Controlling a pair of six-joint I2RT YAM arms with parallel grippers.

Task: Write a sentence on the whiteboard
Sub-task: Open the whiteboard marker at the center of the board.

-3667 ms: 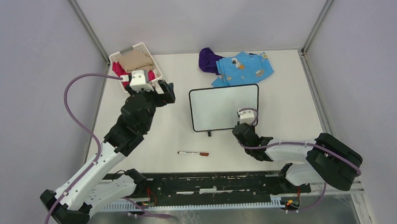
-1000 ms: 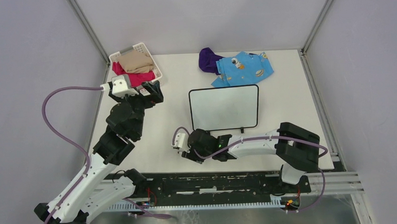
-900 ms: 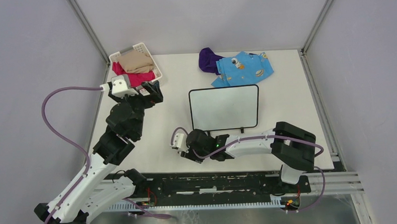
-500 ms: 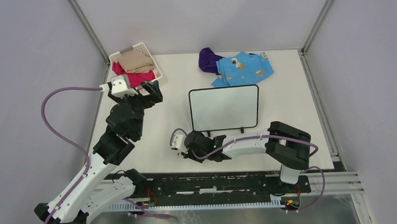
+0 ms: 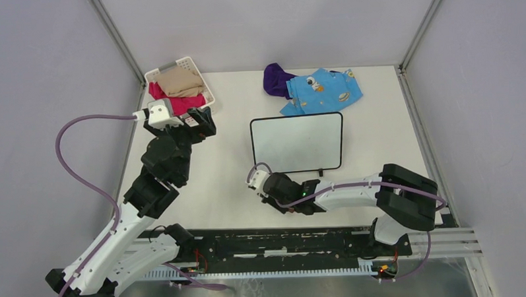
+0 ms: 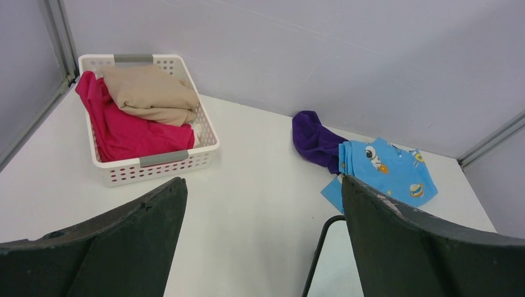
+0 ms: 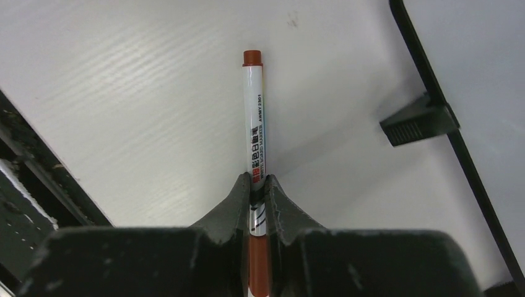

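Note:
The whiteboard lies flat mid-table, black-framed and blank; no sentence shows on it. My right gripper is just in front of the board's near left corner, shut on a white marker with reddish-brown ends, held low over the table. In the right wrist view the gripper pinches the marker's barrel, and the board's frame and one black foot are at upper right. My left gripper is open and empty, left of the board; its wrist view shows the board's corner low between the fingers.
A white slatted basket with beige and pink cloths stands at the back left, also in the left wrist view. A purple cloth and a blue printed cloth lie behind the board. The rail runs along the near edge.
The marker lay on the table 3.7 s ago; the right gripper swung left, closed on it and has now shifted right toward the board. The left arm drew back left, then stayed still.

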